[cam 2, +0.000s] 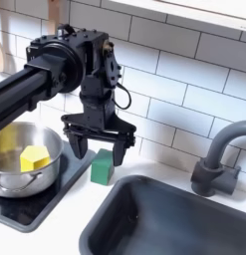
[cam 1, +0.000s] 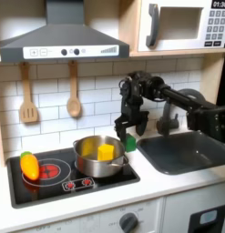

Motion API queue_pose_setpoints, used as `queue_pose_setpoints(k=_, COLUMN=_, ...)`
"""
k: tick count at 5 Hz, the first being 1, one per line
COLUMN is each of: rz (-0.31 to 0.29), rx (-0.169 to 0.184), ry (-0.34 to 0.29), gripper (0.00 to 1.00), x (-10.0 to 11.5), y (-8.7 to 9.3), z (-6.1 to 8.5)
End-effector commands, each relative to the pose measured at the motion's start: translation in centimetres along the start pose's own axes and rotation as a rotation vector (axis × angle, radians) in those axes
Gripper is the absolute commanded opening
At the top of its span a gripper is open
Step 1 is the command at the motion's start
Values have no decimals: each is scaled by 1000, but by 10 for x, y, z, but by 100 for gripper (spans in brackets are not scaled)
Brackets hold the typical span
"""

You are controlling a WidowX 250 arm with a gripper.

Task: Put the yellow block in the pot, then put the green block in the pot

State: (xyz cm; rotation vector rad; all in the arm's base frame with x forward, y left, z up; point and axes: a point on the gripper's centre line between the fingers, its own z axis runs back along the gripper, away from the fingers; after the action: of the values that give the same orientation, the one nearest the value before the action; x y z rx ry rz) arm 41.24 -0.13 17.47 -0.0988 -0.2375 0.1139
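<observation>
The silver pot (cam 1: 86,167) stands on the toy stove, at the left edge of the second exterior view (cam 2: 23,185). The yellow block (cam 1: 106,152) lies inside it (cam 2: 35,157). The green block (cam 1: 130,143) sits on the counter between pot and sink, just right of the pot in both exterior views (cam 2: 102,167). My gripper (cam 1: 127,129) hangs open directly above the green block (cam 2: 97,150). Its fingers are spread to either side and slightly above the block, holding nothing.
An orange-yellow toy vegetable (cam 1: 29,165) lies on the black stove top (cam 1: 59,182) at the first exterior view's left. The dark sink basin (cam 2: 174,214) and faucet (cam 2: 214,164) are right of the green block. Wooden utensils (cam 1: 74,102) hang on the tiled wall.
</observation>
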Motion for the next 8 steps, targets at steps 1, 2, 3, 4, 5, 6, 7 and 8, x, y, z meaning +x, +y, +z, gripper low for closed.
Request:
queue_pose_setpoints(k=1, rz=-3, rx=27, ry=23, gripper=100, x=3, y=-3, z=-18)
queue_pose_setpoints(k=2, rz=-4, rx=32, ry=22, gripper=100, x=2, y=-10, z=-24)
queue_pose_setpoints(k=3, rz=21, rx=26, ry=13, gripper=100, x=4, y=-12, z=-26)
queue_pose_setpoints(k=4, rz=15, rx=30, ry=25, gripper=100, x=3, y=-11, z=-29)
queue_pose_setpoints(k=5, rz=17, rx=30, ry=23, gripper=100, x=3, y=-11, z=-29)
queue_pose_setpoints(k=6, rz=17, rx=30, ry=23, gripper=100, x=3, y=-11, z=-29)
queue_pose_setpoints(k=7, rz=15, rx=30, ry=25, gripper=100, x=3, y=-12, z=-29)
queue_pose_setpoints(k=8, rz=15, rx=30, ry=27, gripper=100, x=2, y=-12, z=-29)
